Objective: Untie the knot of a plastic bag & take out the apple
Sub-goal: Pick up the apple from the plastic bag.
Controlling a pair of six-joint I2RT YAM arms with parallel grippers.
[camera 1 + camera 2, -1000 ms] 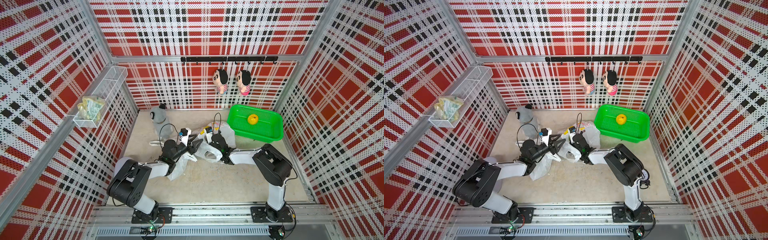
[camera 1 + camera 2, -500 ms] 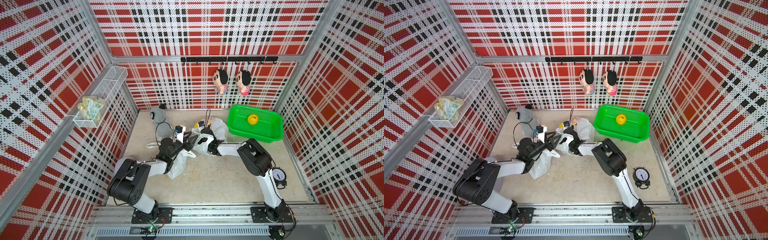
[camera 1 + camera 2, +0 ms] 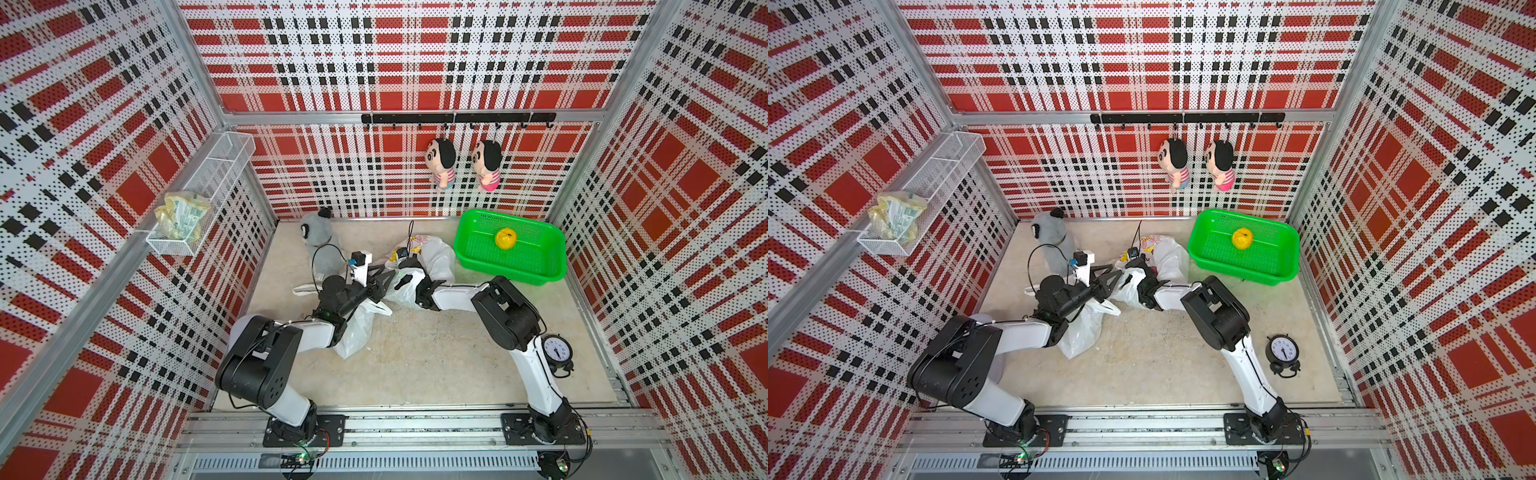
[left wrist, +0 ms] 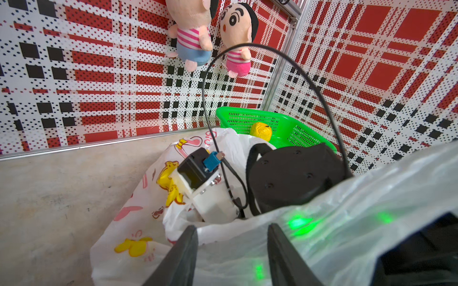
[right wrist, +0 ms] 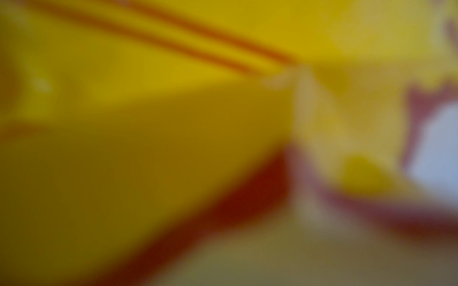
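Plastic bag (image 3: 436, 257), white, cartoon print: slumped on the floor mid-cell, just beside the green basket (image 3: 515, 279).
Long axis: runs from the basket side toward the left gripper (image 4: 231, 250); the mouth points at that gripper.
Knot: none visible; the mouth gapes, so judged untied.
Right gripper (image 4: 213, 210): dips into the mouth, fingertips hidden, grip cannot be told; its wrist view is only yellow-red blur.
Left gripper: 2 jaws apart, film lying between them, not pinched.
Apple: unseen in the bag; 1 yellow fruit (image 3: 505, 238) sits in the basket, identity uncertain.
Left to do, by judgement: lifting the apple out.
Also: plain white bag (image 3: 357, 332) under the left forearm.
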